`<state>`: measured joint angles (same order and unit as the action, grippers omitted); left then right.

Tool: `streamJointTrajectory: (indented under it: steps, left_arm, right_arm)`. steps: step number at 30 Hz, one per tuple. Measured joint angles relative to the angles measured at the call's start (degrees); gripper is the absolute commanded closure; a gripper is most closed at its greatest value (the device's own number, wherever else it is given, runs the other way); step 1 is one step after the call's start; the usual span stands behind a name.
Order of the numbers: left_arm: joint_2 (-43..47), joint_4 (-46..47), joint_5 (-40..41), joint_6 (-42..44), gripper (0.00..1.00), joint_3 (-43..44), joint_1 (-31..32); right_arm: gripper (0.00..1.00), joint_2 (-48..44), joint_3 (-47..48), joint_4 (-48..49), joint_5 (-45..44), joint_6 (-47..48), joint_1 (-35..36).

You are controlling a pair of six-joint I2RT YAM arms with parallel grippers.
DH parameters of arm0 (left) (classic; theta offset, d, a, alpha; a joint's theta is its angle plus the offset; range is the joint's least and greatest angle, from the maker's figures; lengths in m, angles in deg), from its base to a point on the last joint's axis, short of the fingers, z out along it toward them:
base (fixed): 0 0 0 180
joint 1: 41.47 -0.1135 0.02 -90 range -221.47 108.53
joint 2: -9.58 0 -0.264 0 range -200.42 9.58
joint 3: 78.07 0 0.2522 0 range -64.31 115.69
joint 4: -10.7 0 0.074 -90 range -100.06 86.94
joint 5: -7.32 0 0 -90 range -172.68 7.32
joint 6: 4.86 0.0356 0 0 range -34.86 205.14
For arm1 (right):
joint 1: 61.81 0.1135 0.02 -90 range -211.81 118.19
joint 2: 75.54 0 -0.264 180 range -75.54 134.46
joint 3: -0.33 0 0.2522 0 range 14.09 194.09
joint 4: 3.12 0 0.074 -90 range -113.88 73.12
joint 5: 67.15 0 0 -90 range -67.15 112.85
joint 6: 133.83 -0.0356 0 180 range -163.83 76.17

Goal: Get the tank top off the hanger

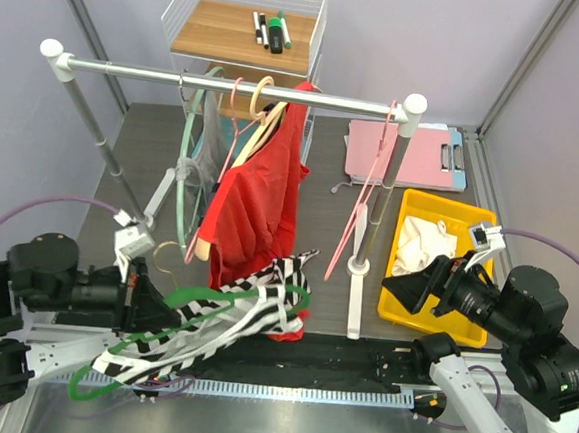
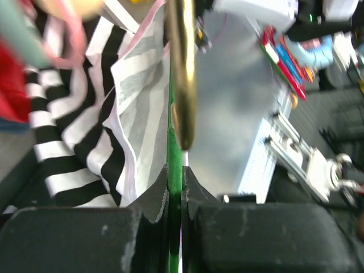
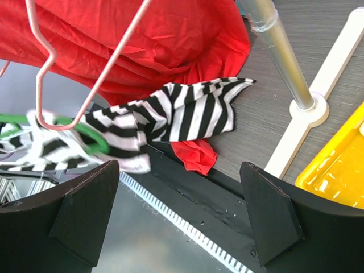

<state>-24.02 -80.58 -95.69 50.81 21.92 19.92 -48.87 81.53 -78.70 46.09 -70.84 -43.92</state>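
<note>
My left claw (image 1: 140, 303) is clenched on the green hanger (image 1: 225, 297), with the striped tank top (image 1: 262, 305) draped over it, low between my two claws. My right claw (image 1: 400, 282) is released (nearer the free hem). The top lies to its left, long axis pointing at it.

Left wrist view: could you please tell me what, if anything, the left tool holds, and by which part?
The left tool is shut on the green plastic hanger carrying the black-and-white striped tank top, pinching its bar near the brass-coloured hook.
</note>
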Motion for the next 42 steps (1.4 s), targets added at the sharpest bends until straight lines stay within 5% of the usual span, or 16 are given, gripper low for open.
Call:
streamJointTrajectory:
  steps: [7,20,31,42]
  left_arm:
    - [-0.2,6.7,-12.1,-0.3,1.00,-11.6,0.0]
    - [-12.3,26.8,-22.9,-1.8,1.00,-16.4,0.9]
    - [-22.2,31.9,-12.7,-1.4,1.00,-12.2,5.4]
    - [-13.3,35.5,-2.3,-1.6,1.00,-12.0,5.4]
  right_arm:
    - [0.09,-2.4,-2.1,0.7,1.5,-1.6,0.0]
    - [0.16,-4.2,-1.3,-1.2,-1.2,-2.6,0.0]
    - [0.32,-4.3,4.6,-4.0,1.6,-2.1,0.0]
    - [0.42,-2.3,6.2,-4.4,11.2,2.9,-0.1]
